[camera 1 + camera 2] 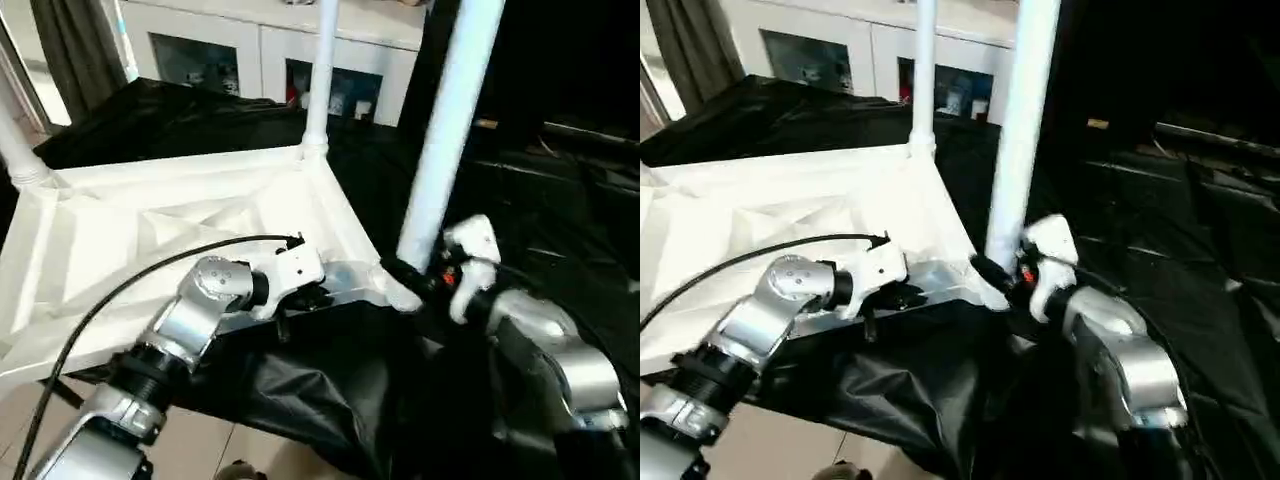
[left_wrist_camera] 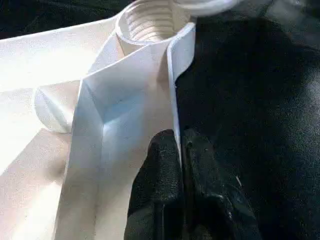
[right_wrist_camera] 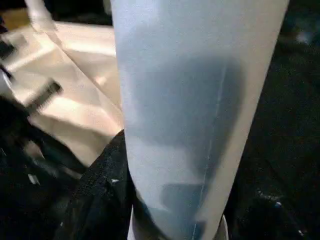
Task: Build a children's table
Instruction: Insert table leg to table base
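Observation:
The white table top (image 1: 150, 230) lies upside down on black cloth, ribbed underside facing up. One white leg (image 1: 322, 70) stands in its far right corner socket, and another leg (image 1: 15, 150) rises at the far left corner. My left gripper (image 1: 320, 295) is shut on the top's thin near rim (image 2: 175, 90), one finger (image 2: 155, 190) on each side, close to an empty threaded socket (image 2: 150, 20). My right gripper (image 1: 410, 275) is shut around the lower end of a third leg (image 1: 450, 120), held upright at the near right corner. That gripper hides the leg's base.
A white cabinet with glass doors (image 1: 230, 50) stands behind the work. Black cloth (image 1: 300, 400) hangs over the near edge and covers the dark furniture on the right. A black cable (image 1: 120, 290) loops over my left forearm. Pale floor (image 1: 200, 450) shows below.

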`<state>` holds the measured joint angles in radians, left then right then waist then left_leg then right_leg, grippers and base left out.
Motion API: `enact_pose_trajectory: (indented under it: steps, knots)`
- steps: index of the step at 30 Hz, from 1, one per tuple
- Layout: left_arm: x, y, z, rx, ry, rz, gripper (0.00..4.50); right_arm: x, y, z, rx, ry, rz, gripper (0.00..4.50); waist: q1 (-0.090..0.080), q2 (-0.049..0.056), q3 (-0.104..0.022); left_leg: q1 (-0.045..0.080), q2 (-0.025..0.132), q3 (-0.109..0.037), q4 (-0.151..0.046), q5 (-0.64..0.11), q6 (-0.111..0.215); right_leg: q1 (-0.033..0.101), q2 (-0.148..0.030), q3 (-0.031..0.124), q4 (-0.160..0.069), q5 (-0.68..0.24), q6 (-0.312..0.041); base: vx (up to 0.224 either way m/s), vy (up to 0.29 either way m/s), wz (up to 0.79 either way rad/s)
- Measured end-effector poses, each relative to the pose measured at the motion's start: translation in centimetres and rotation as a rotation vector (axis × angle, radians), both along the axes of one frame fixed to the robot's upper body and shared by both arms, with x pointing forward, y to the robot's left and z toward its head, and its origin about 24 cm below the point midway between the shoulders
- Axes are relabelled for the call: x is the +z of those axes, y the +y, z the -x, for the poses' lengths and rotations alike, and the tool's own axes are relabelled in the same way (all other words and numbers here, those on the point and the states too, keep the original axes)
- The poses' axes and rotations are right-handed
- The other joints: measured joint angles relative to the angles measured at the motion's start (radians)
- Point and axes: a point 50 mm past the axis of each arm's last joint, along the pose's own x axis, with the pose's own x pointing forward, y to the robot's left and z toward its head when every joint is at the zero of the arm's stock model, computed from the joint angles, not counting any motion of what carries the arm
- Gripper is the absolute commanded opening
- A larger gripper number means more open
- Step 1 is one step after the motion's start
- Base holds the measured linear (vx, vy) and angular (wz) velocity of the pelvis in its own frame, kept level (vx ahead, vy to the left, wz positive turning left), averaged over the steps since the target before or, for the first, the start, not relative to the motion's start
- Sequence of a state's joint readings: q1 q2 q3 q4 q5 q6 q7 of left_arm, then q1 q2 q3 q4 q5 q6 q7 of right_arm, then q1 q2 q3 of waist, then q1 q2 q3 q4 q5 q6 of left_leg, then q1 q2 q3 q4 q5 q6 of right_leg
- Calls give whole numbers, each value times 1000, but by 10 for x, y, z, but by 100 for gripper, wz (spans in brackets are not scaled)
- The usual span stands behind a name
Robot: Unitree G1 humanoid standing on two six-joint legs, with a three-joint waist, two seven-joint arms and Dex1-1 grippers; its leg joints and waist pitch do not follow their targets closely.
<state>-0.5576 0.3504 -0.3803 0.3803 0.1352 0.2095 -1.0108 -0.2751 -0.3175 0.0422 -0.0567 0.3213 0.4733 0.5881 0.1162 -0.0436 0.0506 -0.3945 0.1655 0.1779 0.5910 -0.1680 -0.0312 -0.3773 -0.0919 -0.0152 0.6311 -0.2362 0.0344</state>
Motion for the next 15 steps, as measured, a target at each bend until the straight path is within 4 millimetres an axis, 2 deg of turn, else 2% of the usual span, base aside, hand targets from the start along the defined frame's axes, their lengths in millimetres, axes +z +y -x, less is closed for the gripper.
enact_pose_trajectory:
  steps: [3, 9, 12, 15]
  knots:
    - [0, -1, 1, -20, 0, -5, 0, 2, 4, -3, 22, 3, -6, 190, 6, -1, 0, 0, 0, 0, 0, 0, 0, 0, 0, 0, 0, 0, 0, 0, 0, 0]
    - [4, 5, 1, -105, 11, -44, 0, -8, 10, -16, 63, 94, 29, 190, 11, -5, -1, 0, 0, 0, 0, 1, -2, 0, 0, -1, 1, 0, 0, 0, 0, 0]
    - [4, 6, 2, -135, 15, -42, 0, -7, 8, -17, 70, 96, 40, 190, 24, -8, -1, 0, 0, 0, 0, 1, -2, 0, 0, 0, 0, 0, 0, 0, 0, 0]
    - [4, 7, 2, -139, 16, -37, 0, -9, 7, -16, 78, 116, 46, 190, 27, -9, -1, 0, 1, 0, 0, 1, -2, 0, 0, 0, 0, 0, 0, 0, 0, 0]
